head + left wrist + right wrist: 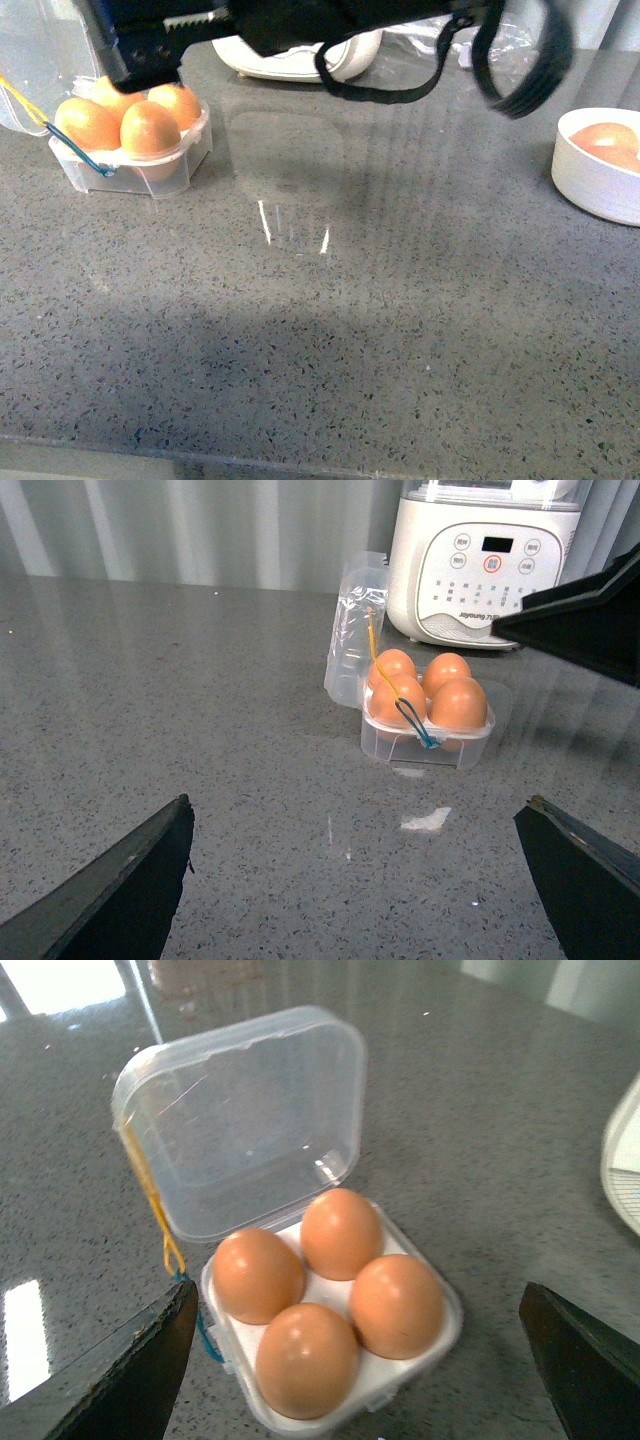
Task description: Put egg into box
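The clear plastic box (150,178) stands at the far left of the grey counter with its lid (250,1110) open. Every cell holds a brown egg (305,1358), and the eggs look alike. My right gripper (150,55) hovers open and empty just above the box, its fingers on either side of the box (445,1330) in the right wrist view (355,1305). My left gripper (355,880) is open and empty, low over bare counter, a good way from the box (425,748) and its eggs (458,702).
A round white bowl (590,185) with more brown eggs (605,135) stands at the right edge. A white kitchen appliance (480,570) stands behind the box. The right arm's black cables (520,70) hang over the back of the counter.
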